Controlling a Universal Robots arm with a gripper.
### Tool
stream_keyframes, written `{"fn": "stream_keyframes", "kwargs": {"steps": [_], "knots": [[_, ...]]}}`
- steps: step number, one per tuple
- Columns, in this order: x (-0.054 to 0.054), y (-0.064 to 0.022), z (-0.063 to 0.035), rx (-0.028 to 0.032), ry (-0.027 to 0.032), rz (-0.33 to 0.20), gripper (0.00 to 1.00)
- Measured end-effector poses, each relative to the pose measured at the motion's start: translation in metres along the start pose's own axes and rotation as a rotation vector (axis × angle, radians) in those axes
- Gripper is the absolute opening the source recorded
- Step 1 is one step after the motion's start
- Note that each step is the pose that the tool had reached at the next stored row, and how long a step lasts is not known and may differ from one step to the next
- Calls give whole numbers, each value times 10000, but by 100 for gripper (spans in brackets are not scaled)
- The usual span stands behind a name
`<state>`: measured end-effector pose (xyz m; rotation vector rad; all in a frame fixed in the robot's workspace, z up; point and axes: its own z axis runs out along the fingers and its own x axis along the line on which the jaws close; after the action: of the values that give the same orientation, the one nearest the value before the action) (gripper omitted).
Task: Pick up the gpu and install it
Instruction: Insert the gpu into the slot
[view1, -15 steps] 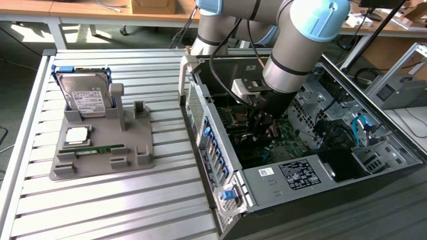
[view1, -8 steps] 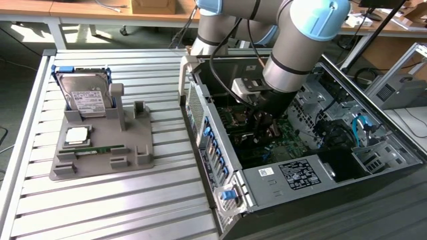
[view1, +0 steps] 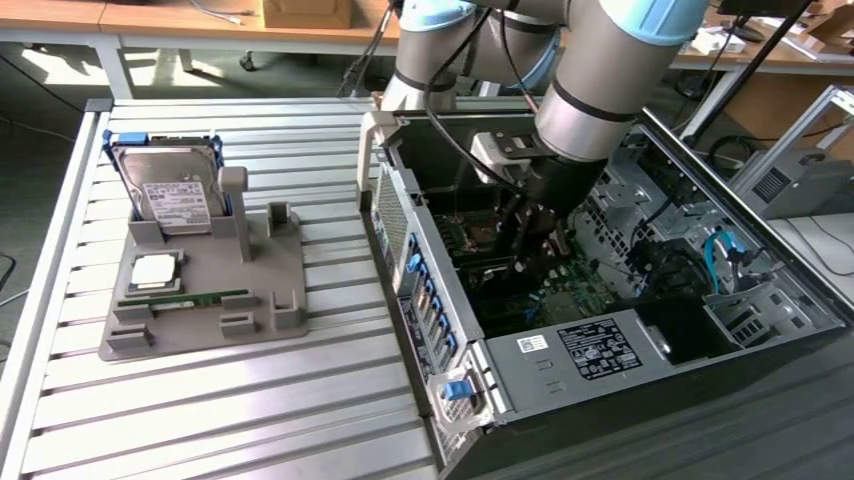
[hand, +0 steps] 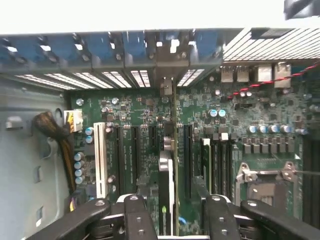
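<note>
Lying on the counter (view1: 200, 400) at the exterior view's left, a gray holder (view1: 200, 300) carries the hard drive (view1: 171, 190). Rightward, inside the computer case (view1: 561, 350), the gripper (hand: 169, 212) is partly open around the gpu (hand: 167, 175), standing upright in its motherboard (hand: 250, 130) slot.

Green mobo (hand: 150, 125), blue slot clips (hand: 100, 47)

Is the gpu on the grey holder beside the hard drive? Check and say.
No: the gpu stands edge-on in a motherboard slot inside the computer case, while the grey holder carries the hard drive.
</note>
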<state>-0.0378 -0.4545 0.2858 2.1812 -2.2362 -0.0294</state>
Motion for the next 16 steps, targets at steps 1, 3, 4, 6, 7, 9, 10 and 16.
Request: {"fn": "stream_keyframes", "kwargs": {"steps": [1, 3, 4, 6, 7, 9, 10, 16], "knots": [[-18, 2, -49, 4, 14, 1, 45], [-48, 4, -122, 9, 37, 1, 45], [-67, 6, -164, 10, 55, 1, 38], [-78, 7, -219, 14, 74, 1, 20], [-78, 7, -219, 15, 73, 1, 14], [-77, -29, -218, -10, 74, 1, 11], [-77, -71, -216, -50, 79, -3, 11], [-84, -467, -157, -237, 184, -33, 11]]}}
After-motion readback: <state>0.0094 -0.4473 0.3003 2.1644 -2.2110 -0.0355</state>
